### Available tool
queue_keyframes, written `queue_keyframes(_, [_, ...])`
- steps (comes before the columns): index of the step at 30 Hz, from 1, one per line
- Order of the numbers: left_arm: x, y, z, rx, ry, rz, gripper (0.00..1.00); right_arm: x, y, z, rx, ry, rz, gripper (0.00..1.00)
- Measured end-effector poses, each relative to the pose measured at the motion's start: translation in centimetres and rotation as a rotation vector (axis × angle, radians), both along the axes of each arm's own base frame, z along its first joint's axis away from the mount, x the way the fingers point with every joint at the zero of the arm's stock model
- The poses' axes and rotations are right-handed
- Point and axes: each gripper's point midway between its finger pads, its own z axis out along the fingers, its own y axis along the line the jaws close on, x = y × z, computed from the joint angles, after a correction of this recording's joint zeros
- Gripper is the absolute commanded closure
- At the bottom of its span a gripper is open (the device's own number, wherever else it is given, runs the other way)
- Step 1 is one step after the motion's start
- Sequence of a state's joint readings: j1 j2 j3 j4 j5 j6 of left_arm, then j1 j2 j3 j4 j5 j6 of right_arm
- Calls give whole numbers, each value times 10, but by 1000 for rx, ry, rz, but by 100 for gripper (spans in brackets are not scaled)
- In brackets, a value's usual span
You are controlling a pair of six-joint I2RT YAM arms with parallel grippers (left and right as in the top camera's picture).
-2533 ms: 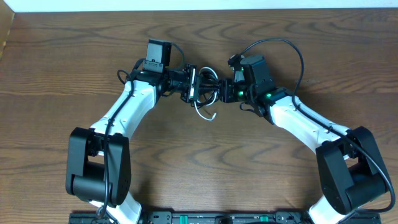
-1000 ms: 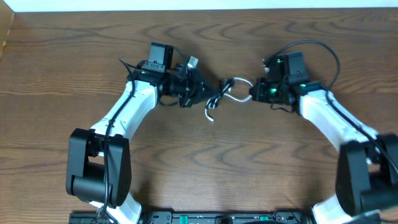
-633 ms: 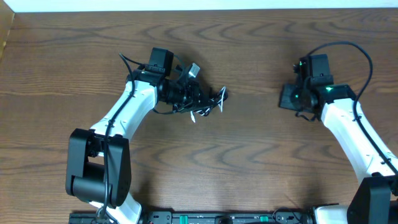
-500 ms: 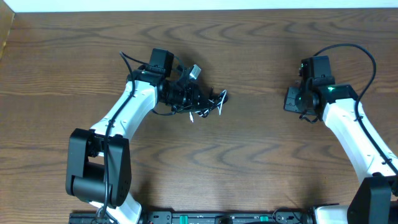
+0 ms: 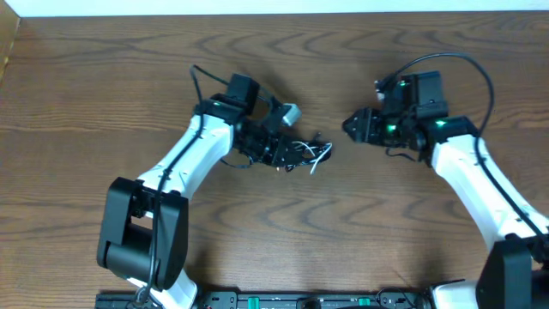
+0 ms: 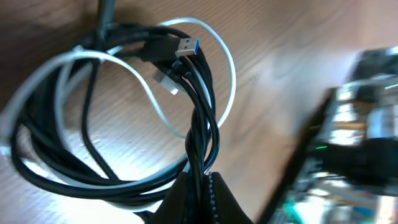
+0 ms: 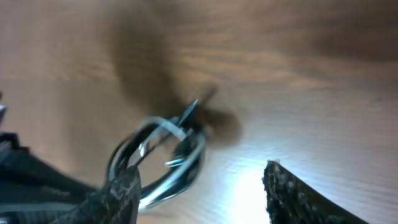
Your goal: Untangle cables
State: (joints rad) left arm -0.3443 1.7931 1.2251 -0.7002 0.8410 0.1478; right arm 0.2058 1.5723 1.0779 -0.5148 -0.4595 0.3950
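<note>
The black cable (image 6: pixel 198 118) and the white cable (image 6: pixel 229 74) lie together in one tangled coil just above the table. A blue-tipped plug (image 6: pixel 186 46) sticks out at the top of the coil. My left gripper (image 6: pixel 200 186) is shut on black strands of that coil. From overhead, the left gripper (image 5: pixel 286 153) holds the bundle (image 5: pixel 309 154) near the table's middle. My right gripper (image 5: pixel 348 126) hovers just right of it, apart from it. In the blurred right wrist view the right gripper (image 7: pixel 202 183) stands open, the coil (image 7: pixel 163 155) ahead and to its left, nothing between its fingers.
The brown wooden table (image 5: pixel 283 240) runs under everything. A pale wall edge (image 5: pixel 257 7) lines the back. The arms' own thick black wires (image 5: pixel 463 64) loop above the right wrist. The right arm (image 6: pixel 364 124) shows blurred at the right of the left wrist view.
The right gripper let go of the cables, swung away right, then came back left and opened. The left gripper carried the whole bundle closer to me.
</note>
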Motion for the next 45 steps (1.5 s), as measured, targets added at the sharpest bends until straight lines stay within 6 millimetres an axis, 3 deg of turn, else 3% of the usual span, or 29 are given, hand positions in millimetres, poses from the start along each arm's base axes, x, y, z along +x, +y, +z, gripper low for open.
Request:
queue_keyframes(7, [-5,0,-25,215,-75,-25,93,-22,37,-37,42,167,62,38])
queue_keyframes(17, [2,9,-31,289,-60,57,93,-28,42,-46,45,214,64,42])
queue_keyframes(22, [3,10,-32,297,-47,79,92,-39,56,-70,29,287,87,46])
queue_keyframes(24, [3,10,-32,297,-45,82,93,-42,60,-77,29,309,95,55])
queue_keyframes(29, [3,10,-32,296,-40,91,92,-41,70,-81,43,310,97,96])
queue_keyframes(33, [3,10,-32,297,-38,95,93,-42,72,-80,47,313,96,99])
queue_keyframes(38, [5,11,-32,299,-12,133,93,-45,61,-79,68,340,109,99])
queue_keyframes(42, [12,22,-32,301,23,206,93,-40,29,-70,75,341,73,99])
queue_keyframes(45, [21,36,-32,298,44,267,93,-36,-8,-52,52,315,2,99])
